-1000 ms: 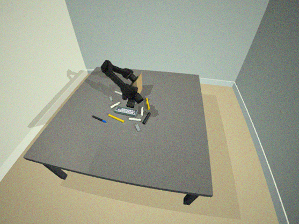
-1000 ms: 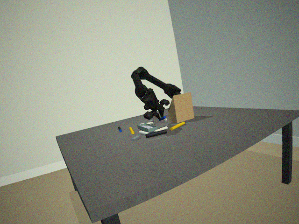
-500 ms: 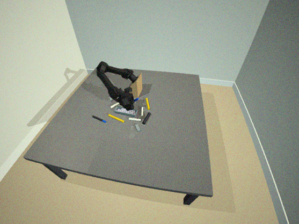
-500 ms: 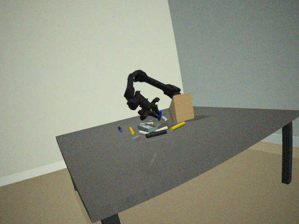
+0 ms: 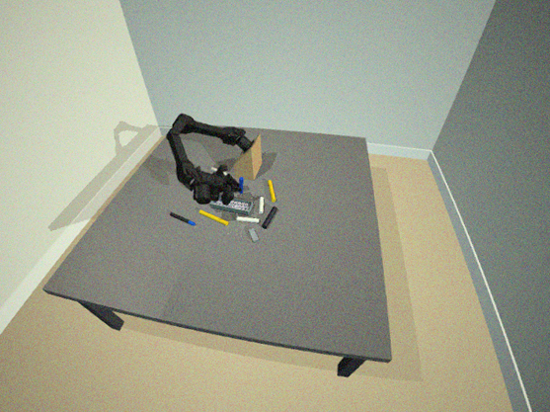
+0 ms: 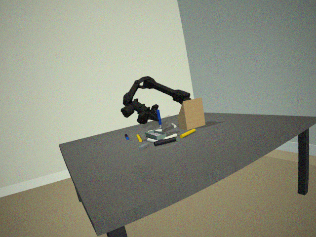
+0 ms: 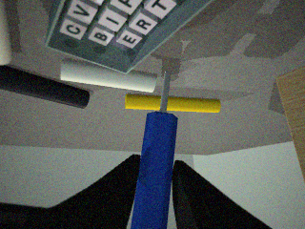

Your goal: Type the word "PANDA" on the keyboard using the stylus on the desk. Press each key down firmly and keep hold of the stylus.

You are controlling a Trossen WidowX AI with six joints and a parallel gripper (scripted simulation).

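Note:
My gripper (image 5: pixel 240 187) (image 6: pixel 158 118) (image 7: pixel 155 165) is shut on the blue stylus (image 5: pixel 241 182) (image 6: pixel 159 117) (image 7: pixel 157 143). The stylus stands nearly upright, with its thin grey tip pointing down. The keyboard (image 5: pixel 232 207) (image 6: pixel 155 135) (image 7: pixel 107 56) is a teal tray of white letter keys. In the exterior view, the tip is behind the keyboard. In the wrist view, it shows to the right of the keyboard's corner near the E, R and T keys. The tip does not appear to touch a key. Part of the keyboard is hidden by the arm in the top view and cut off in the wrist view.
A wooden wedge block (image 5: pixel 250 164) (image 6: pixel 193 113) (image 7: pixel 295 100) stands near the arm's base. Yellow sticks (image 5: pixel 271 190) (image 6: pixel 188 133), white sticks (image 5: pixel 248 220), a black stick (image 5: pixel 269 218) (image 6: pixel 165 141) and a black-and-blue pen (image 5: pixel 181 218) lie around the keyboard. A small grey piece (image 5: pixel 252 234) lies in front.

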